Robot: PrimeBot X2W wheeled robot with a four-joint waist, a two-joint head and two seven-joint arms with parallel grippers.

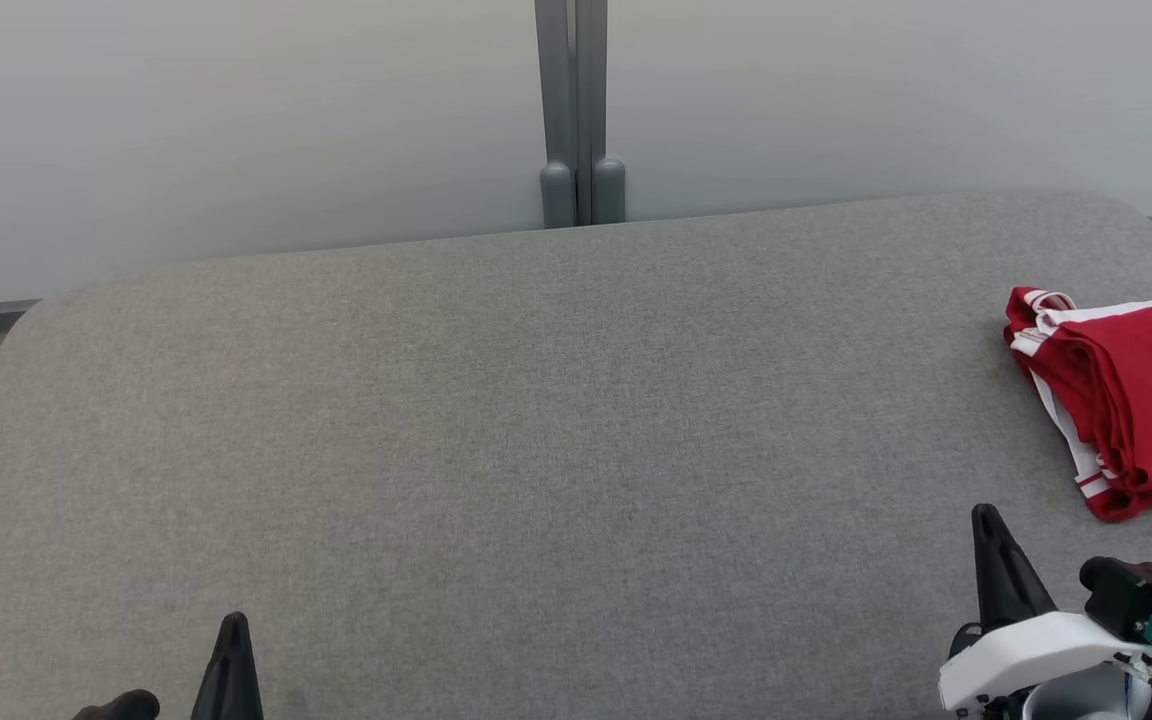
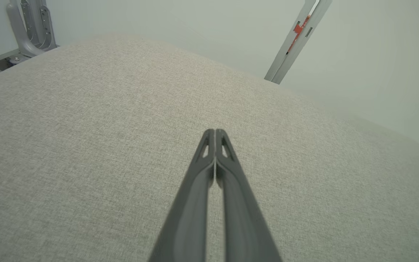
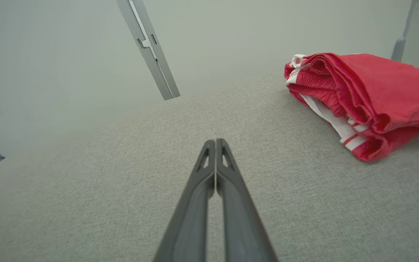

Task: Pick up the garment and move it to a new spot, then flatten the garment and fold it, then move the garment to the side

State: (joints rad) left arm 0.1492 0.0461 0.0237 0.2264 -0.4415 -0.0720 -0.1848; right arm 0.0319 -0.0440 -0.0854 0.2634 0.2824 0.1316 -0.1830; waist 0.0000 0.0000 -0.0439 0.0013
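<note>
Your folded red garment with white stripes (image 1: 1131, 400) lies against the right edge of the grey fabric-covered table (image 1: 536, 400). Your 2 grippers are pinched closed on nothing: left gripper (image 2: 215, 133) near-left, right gripper (image 3: 215, 142) near the garment, not touching. Broad grey surface stretches left of it.

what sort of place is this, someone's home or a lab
Probably a lab or test booth, not a home: a grey cloth-covered work table, plain pale wall panels joined by a metal post, and a folded red garment lying near the table's right edge.
</note>
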